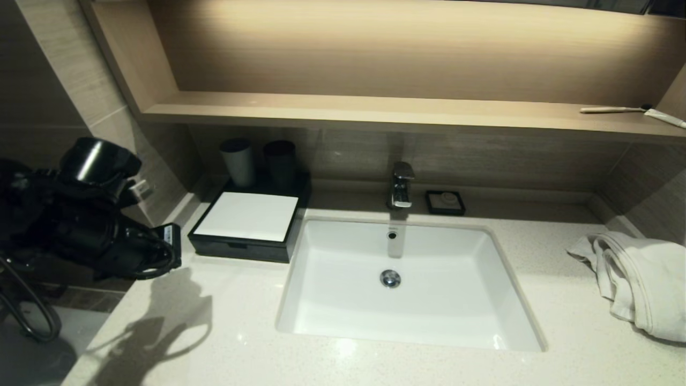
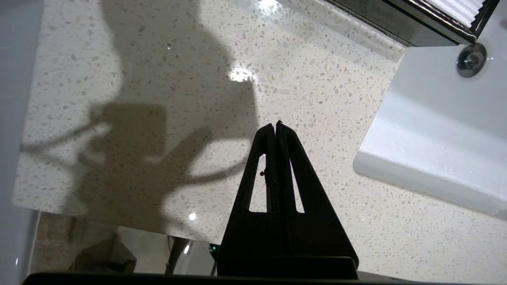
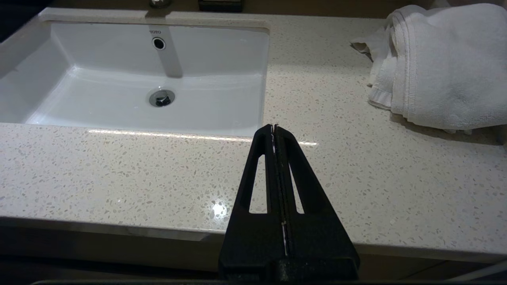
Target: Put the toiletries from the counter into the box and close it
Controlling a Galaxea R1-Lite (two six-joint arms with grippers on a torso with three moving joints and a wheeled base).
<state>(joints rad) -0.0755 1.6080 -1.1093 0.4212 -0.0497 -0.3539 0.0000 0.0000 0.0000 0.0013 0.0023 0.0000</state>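
My left gripper [image 2: 276,126] is clenched on nothing, above bare counter [image 2: 324,99] beside the sink [image 1: 396,279]. My right gripper [image 3: 274,128], likewise clenched and empty, sits near the counter's front edge. The box [image 1: 246,225] sits lid-closed left of the sink.

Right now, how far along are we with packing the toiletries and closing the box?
Looks nearly finished. Done: the black box beside the sink sits shut under its white lid, and the counter shows a white towel and a small soap dish. In hand: nothing; the left gripper and right gripper are both shut and empty. Left: a toothbrush and tube lie on the upper shelf.
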